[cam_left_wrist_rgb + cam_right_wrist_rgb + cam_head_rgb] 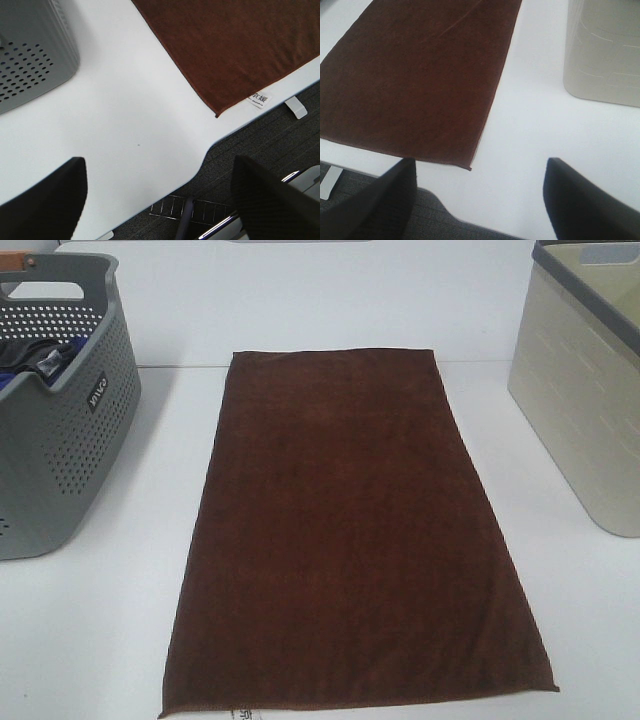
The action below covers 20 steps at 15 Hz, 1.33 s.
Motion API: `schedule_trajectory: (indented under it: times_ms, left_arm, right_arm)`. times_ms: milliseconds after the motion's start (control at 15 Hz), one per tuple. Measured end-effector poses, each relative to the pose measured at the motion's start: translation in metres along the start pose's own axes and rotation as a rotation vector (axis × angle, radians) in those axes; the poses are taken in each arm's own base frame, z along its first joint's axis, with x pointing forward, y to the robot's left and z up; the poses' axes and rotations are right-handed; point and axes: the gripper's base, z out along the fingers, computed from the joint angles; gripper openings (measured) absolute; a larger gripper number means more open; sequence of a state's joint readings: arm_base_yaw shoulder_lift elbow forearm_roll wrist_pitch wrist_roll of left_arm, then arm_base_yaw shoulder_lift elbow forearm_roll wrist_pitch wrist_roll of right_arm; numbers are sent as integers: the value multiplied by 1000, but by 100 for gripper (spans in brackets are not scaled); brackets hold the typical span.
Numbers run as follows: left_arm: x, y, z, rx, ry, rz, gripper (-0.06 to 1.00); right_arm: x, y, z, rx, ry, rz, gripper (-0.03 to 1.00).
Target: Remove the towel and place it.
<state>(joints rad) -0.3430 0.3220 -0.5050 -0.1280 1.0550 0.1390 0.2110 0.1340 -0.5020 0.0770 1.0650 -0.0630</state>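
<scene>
The brown towel (355, 530) lies spread flat on the white table (100, 630), between the grey perforated basket (60, 430) and the beige bin (585, 390), so the placing looks finished. Both the left gripper (160, 200) and right gripper (480, 195) are spread wide, holding nothing, near the table's front edge.

The dark-brown towel (355, 530) lies spread flat on the white table, its white tag (259, 99) at the near edge
</scene>
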Motion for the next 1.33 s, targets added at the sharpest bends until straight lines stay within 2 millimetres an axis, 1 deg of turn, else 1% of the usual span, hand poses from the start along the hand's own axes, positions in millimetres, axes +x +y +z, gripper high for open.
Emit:
schedule_trajectory:
  times_ms: [400, 533, 667, 733, 867, 1000, 1133, 1333]
  left_arm:
    - [0, 0, 0, -3, 0, -3, 76]
    - [1, 1, -3, -33, -21, -30, 76]
    - [5, 2, -10, -89, -81, -69, 76]
    - [11, 1, -18, -138, -148, -93, 76]
    - [18, -2, -27, -186, -225, -110, 76]
    - [23, -4, -32, -240, -268, -136, 76]
    - [23, -4, -32, -275, -272, -160, 76]
    - [22, -4, -32, -322, -271, -195, 76]
  right_arm:
    - [0, 0, 0, 0, 0, 1, 68]
    - [0, 0, 0, 0, 0, 1, 68]
    - [0, 0, 0, 0, 0, 1, 68]
    - [0, 0, 0, 0, 0, 1, 68]
    - [0, 0, 0, -1, 0, 1, 68]
    - [0, -1, 0, 41, -1, 34, 68]
    - [0, -1, -1, 93, -10, 70, 68]
    - [7, 1, -11, 179, -94, 112, 68]
